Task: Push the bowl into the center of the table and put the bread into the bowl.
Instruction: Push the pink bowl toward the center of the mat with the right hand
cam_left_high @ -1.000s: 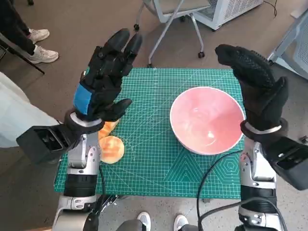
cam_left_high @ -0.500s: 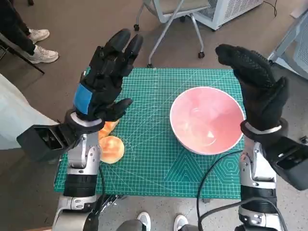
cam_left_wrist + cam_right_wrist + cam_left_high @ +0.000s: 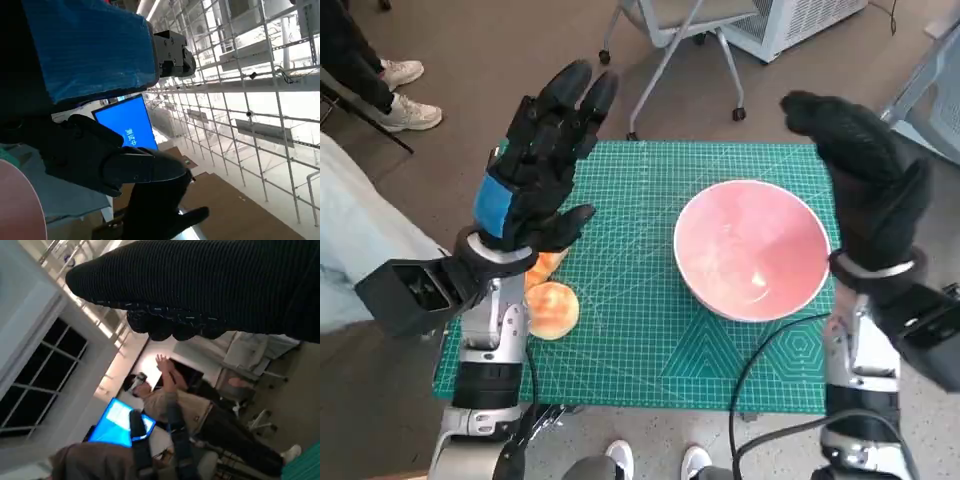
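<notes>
- Mat point(image 3: 640, 330), green with a grid, covers the tabletop; its far edge runs just before a chair base point(image 3: 670, 60) on the floor.
- Bowl point(image 3: 752, 262), pink, sits on the mat's right half, its right rim close to the right edge; bare mat lies open to its left, across the middle.
- Bread point(image 3: 550, 308), two pale buns, lies at the mat's left edge, one partly hidden under the left wrist.
- Left hand point(image 3: 542, 150) is raised above the mat's left side, fingers spread and pointing away from the robot, holding nothing; the bread lies below and nearer the robot than the palm, apart from it.
- Right hand point(image 3: 865, 175) is raised beside the bowl's right rim, over the mat's right edge, fingers extended and empty; whether it touches the bowl I cannot tell.
- Left wrist view: taped back and black fingers point(image 3: 130, 170) against a ceiling grid, a blue screen point(image 3: 125, 125) behind.
- Right wrist view: the glove point(image 3: 210, 290) on top, a person point(image 3: 170, 390) with raised hands beyond.
- Shoes point(image 3: 405, 95) show on the floor at far left.
</notes>
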You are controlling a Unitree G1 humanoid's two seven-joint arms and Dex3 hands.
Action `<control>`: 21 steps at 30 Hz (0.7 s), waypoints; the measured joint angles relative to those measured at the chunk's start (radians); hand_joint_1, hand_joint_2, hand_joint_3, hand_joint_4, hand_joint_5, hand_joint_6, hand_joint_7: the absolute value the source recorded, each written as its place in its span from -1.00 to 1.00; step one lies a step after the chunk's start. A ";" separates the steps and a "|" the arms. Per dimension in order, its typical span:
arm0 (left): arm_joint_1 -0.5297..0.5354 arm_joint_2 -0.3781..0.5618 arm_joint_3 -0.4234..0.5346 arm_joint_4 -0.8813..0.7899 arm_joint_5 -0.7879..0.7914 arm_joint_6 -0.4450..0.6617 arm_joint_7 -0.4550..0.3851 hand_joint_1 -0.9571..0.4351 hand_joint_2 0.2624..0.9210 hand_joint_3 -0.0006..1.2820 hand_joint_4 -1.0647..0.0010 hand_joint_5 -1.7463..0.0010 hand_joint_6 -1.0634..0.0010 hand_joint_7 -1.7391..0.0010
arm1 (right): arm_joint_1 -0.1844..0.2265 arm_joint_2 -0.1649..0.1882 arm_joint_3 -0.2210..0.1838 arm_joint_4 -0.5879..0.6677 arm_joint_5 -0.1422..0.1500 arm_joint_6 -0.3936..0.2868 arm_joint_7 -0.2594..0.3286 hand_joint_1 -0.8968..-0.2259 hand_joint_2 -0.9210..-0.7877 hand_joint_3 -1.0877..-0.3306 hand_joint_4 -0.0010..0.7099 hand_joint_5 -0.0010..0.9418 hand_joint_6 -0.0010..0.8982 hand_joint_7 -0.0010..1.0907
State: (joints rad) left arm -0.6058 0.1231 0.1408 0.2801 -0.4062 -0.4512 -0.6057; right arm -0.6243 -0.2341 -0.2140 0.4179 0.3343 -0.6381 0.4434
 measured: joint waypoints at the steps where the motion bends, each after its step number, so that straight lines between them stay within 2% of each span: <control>1: 0.000 0.000 0.000 0.000 0.000 0.000 0.000 -0.47 1.00 -0.39 0.81 1.00 1.00 0.55 | -0.007 -0.008 -0.012 0.032 0.000 -0.012 0.000 -0.26 -1.00 0.08 -0.39 -1.00 -0.59 -0.41; 4: 0.000 0.001 0.001 0.000 0.001 -0.002 0.001 -0.48 1.00 -0.37 0.81 1.00 1.00 0.54 | -0.030 -0.032 -0.047 0.126 -0.008 -0.047 -0.016 -0.25 -1.00 0.05 -0.45 -1.00 -0.60 -0.44; 12: 0.000 0.001 0.001 0.000 0.005 -0.004 0.003 -0.50 1.00 -0.36 0.81 1.00 1.00 0.54 | -0.103 -0.093 -0.107 0.421 -0.079 -0.137 -0.141 -0.17 -1.00 -0.06 -0.58 -1.00 -0.67 -0.50; 13: 0.000 0.001 0.001 0.000 0.006 -0.005 0.003 -0.50 1.00 -0.36 0.81 1.00 1.00 0.54 | -0.111 -0.101 -0.111 0.455 -0.089 -0.142 -0.158 -0.10 -1.00 -0.15 -0.65 -1.00 -0.71 -0.52; 16: 0.000 0.001 0.001 0.001 0.009 -0.006 0.003 -0.51 1.00 -0.36 0.81 1.00 1.00 0.54 | -0.131 -0.122 -0.120 0.561 -0.111 -0.145 -0.201 -0.07 -1.00 -0.19 -0.67 -0.98 -0.69 -0.53; 21: 0.000 0.002 0.005 0.004 0.010 -0.008 0.003 -0.51 1.00 -0.35 0.81 1.00 1.00 0.54 | -0.154 -0.135 -0.136 0.694 -0.114 -0.126 -0.254 -0.06 -1.00 -0.26 -0.71 -0.99 -0.68 -0.55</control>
State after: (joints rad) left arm -0.6058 0.1256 0.1460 0.2841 -0.3966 -0.4591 -0.6024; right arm -0.7779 -0.3694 -0.3502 1.1119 0.2198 -0.7645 0.1895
